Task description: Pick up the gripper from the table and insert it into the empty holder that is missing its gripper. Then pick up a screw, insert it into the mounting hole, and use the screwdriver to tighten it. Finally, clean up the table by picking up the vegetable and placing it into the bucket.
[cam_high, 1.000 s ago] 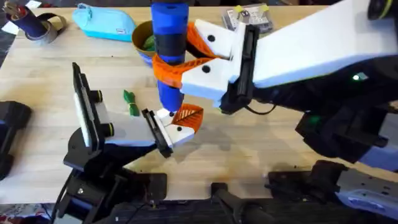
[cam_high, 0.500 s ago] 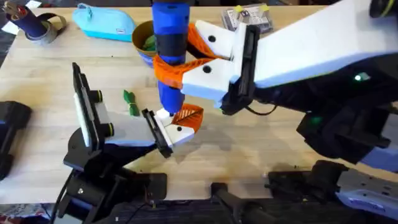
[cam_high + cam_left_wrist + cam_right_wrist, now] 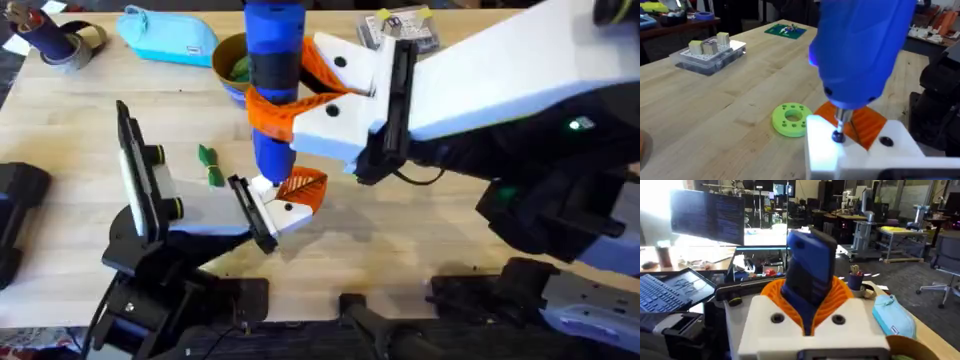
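My right gripper [image 3: 275,105] is shut on the blue screwdriver [image 3: 272,60], with its orange claws wrapped round the handle [image 3: 810,280]. The screwdriver stands upright, its bit pressed on the screw [image 3: 838,136] in the white holder [image 3: 272,210]. The mounting hole is hidden under that screw; another dark hole [image 3: 885,141] shows beside it. The orange ribbed gripper [image 3: 303,188] sits in the holder [image 3: 822,150], right behind the bit. A green vegetable [image 3: 208,165] lies on the table left of the holder. The bucket [image 3: 228,62] stands at the back with something green inside.
A light-blue pouch [image 3: 168,35] and a tape roll [image 3: 60,42] lie at the back left. A clear parts box [image 3: 400,30] sits at the back right. A green ring [image 3: 790,119] lies on the table just beyond the holder. The holder's black stand [image 3: 150,270] occupies the front left.
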`<state>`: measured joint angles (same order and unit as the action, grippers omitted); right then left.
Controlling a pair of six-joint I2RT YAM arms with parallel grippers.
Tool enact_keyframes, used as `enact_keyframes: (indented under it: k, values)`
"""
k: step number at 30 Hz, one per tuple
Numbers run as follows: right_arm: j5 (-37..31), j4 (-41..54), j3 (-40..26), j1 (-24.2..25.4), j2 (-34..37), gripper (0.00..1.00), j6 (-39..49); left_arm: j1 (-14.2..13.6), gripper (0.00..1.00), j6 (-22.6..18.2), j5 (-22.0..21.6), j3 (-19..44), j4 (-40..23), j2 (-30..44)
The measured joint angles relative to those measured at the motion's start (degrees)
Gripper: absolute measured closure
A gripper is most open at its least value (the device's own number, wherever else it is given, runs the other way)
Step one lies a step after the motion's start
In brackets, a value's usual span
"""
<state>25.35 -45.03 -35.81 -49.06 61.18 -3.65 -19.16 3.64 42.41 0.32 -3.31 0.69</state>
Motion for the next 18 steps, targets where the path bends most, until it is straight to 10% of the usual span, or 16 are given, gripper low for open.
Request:
enact_keyframes:
  k: [18]
  values:
    - [-0.09,1.79,0.00,0.11,0.21,0.954,-0.89,0.00,0.983,0.07,0.03,0.00,-0.02,0.00]
